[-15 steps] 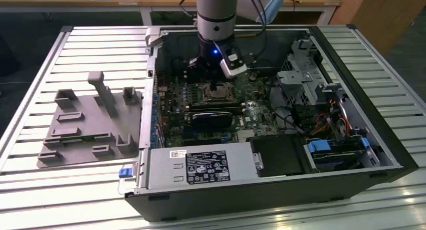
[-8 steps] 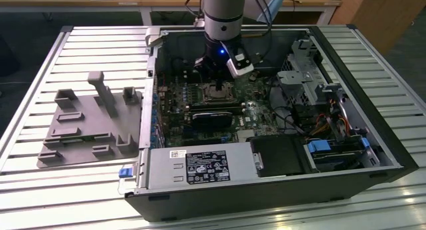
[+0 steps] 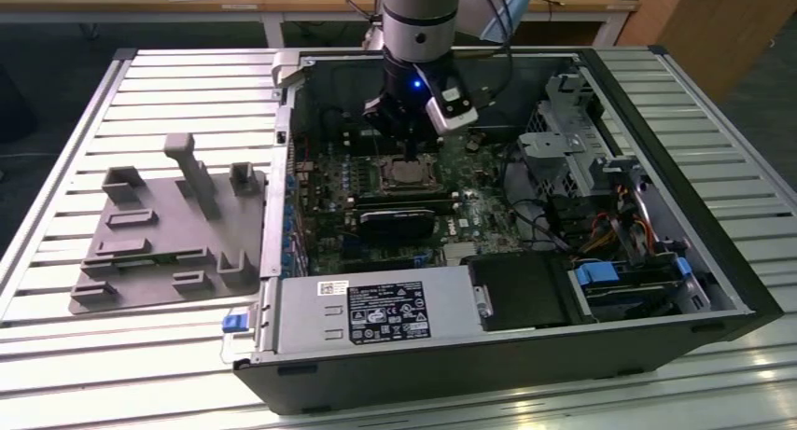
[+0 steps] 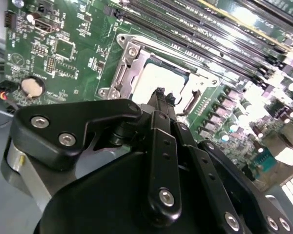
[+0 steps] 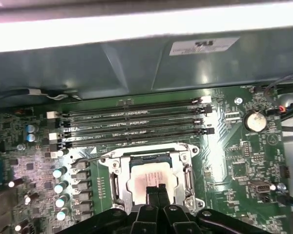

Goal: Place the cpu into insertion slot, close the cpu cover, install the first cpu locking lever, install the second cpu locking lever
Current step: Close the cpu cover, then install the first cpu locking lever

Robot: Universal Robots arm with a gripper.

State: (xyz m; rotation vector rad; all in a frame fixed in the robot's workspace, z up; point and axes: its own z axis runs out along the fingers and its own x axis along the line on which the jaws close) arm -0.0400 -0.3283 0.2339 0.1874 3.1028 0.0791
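Claw (image 5: 155,191) over cpu (image 5: 145,176), one edge hidden

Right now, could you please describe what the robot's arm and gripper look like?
The arm is a silver-grey tube with a dark band, a blue light glowing below it and dark cables alongside. The gripper is black, built of jointed bars with silvery screws, tapering to narrow tips.

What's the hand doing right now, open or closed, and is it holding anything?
Hand: closed, fingertips together with nothing between them, positioned over the cpu.
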